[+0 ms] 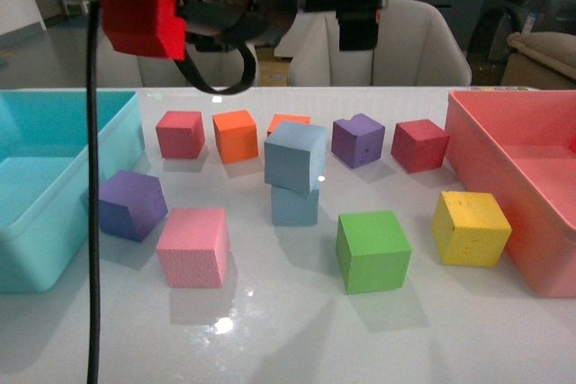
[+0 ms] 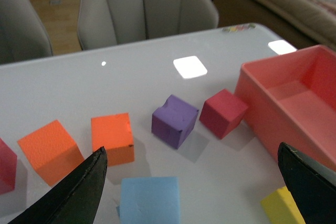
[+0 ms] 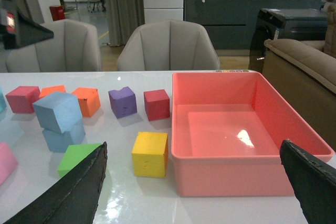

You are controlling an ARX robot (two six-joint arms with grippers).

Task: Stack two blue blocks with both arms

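The two blue blocks stand stacked at the table's middle: the upper block sits twisted on the lower block. My left arm, black with a red part, reaches across the top of the front view. Its gripper hangs open and empty, high above and in front of the stack. In the left wrist view the upper block's top lies below the open left gripper. My right gripper is open and empty, off to the right. From it the stack shows at a distance.
A teal bin stands at the left and a pink bin at the right. Around the stack lie purple, pink, green, yellow, red, orange, purple and dark red cubes.
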